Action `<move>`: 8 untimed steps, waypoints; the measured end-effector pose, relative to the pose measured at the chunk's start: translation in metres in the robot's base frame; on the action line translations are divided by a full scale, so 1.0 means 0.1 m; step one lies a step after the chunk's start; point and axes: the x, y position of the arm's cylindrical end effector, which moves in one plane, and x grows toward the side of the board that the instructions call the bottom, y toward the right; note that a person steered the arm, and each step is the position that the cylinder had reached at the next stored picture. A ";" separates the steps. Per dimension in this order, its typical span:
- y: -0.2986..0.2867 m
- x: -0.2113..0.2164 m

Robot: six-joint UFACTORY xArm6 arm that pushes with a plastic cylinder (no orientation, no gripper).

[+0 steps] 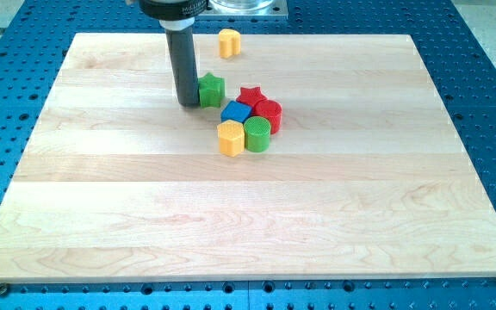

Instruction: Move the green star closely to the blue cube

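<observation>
The green star (211,89) lies on the wooden board, just up and to the left of the blue cube (236,112), with a small gap between them. My tip (188,103) rests on the board, touching the green star's left side. The blue cube sits in a tight cluster with a red star (251,95), a red cylinder (269,113), a green cylinder (257,134) and a yellow block (230,138).
A yellow heart-like block (228,42) lies alone near the board's top edge. The wooden board (248,215) rests on a blue perforated table (489,69). The arm's dark housing shows at the view's top.
</observation>
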 end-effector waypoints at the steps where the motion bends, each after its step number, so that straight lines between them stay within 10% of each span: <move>1: 0.21 -0.43; 8: 0.49 0.02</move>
